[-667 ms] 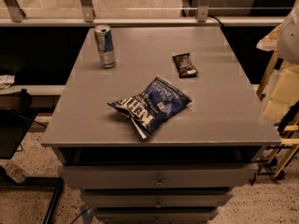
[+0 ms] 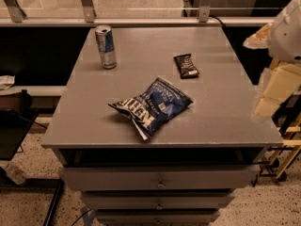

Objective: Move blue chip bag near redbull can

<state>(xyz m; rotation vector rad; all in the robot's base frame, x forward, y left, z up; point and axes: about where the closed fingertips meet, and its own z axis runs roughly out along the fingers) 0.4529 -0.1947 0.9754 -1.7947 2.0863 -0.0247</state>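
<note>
— What stands on the grey table [image 2: 225,121] in the camera view, counted?

— Three loose things: one blue chip bag [image 2: 153,106], one redbull can [image 2: 106,46] and one dark snack bar wrapper [image 2: 186,65]. Under the top, three drawer fronts [image 2: 160,179] show, stacked.

— Where is the bag?

— It lies flat and crumpled near the front edge, about mid-width. The can stands upright at the back left, well apart from it. The wrapper lies behind the bag, to the right, also apart.

— And the gripper [image 2: 270,93]?

— One, pale and blurred, off the table's right edge, above the floor. The bag lies to its left, well apart, nothing touching.

— Apart or together?

— Apart; it holds nothing that I can see.
</note>
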